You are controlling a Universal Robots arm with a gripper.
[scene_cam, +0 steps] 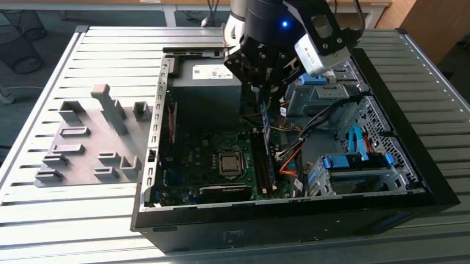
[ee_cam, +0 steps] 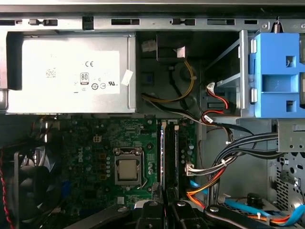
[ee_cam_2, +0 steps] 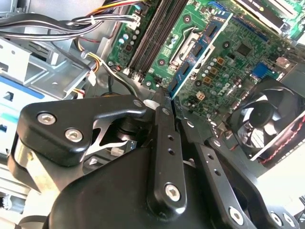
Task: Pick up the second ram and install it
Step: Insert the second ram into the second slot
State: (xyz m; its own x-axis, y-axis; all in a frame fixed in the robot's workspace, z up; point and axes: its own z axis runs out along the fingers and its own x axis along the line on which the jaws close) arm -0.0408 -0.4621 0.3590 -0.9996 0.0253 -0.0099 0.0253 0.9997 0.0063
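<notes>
My gripper [scene_cam: 265, 91] hangs inside the open computer case [scene_cam: 411, 165] and is shut on the second ram [scene_cam: 267, 118], a thin blue-green strip held on edge. The strip points down toward the long black memory slots [scene_cam: 263, 170] on the green motherboard [scene_cam: 198, 165], beside the processor socket [scene_cam: 230, 163]. In the second wrist view the two black fingers [ee_cam_2: 162, 112] pinch the ram [ee_cam_2: 198, 50], which runs out over the board. The first wrist view looks along the slots [ee_cam: 169, 152], with the gripper [ee_cam: 166, 205] just above their near end.
Grey holder blocks [scene_cam: 96, 143] stand on the slatted table at the exterior view's left. The case also holds a power supply [ee_cam: 66, 71], a fan [ee_cam_2: 267, 119], a blue drive cage [scene_cam: 353, 162] and cable bundles [ee_cam: 224, 162] close beside the slots.
</notes>
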